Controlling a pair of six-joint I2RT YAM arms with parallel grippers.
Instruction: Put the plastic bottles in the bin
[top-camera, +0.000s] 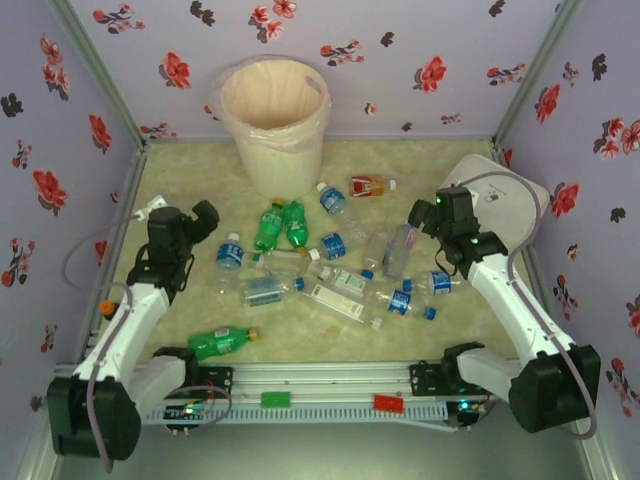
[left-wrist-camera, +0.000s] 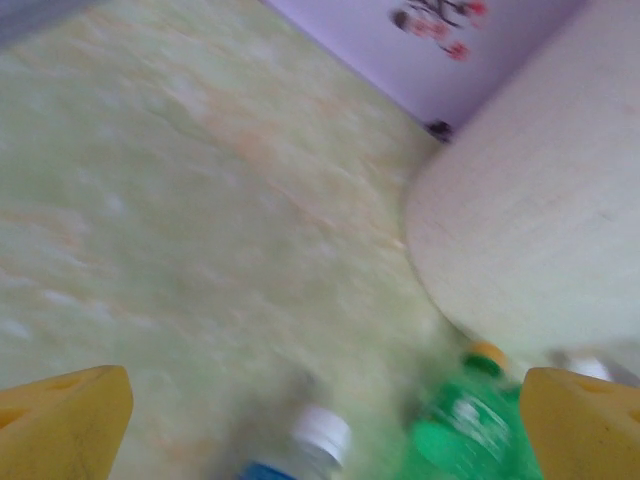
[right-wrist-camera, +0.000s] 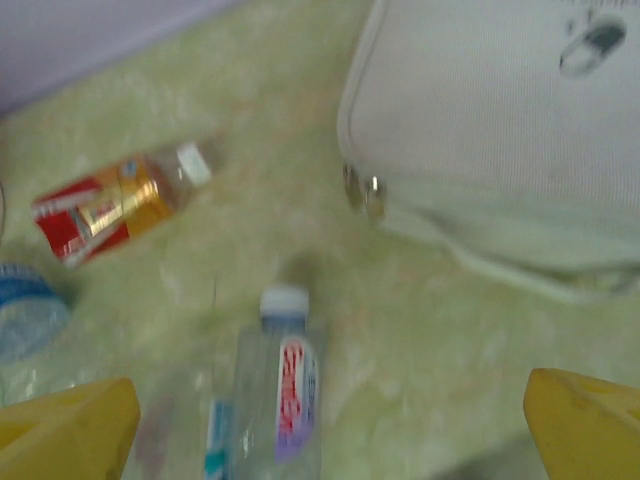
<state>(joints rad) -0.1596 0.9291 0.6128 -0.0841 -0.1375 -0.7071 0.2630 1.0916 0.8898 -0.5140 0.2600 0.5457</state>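
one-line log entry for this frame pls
left gripper open, empty, facing bin | right gripper open, empty, aimed at clear bottle | plastic bottles lying on table | bin: no bottle seen inside

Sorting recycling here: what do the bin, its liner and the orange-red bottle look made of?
Bin: looks like matte cream plastic, opaque and rigid. Liner: thin pinkish film, translucent, folded over the rim. Orange-red bottle: probably clear glossy plastic; amber contents show through.

Bottles (top-camera: 268, 228) crowd mid-table; bare table (top-camera: 190, 175) flanks the bin (top-camera: 275, 115).
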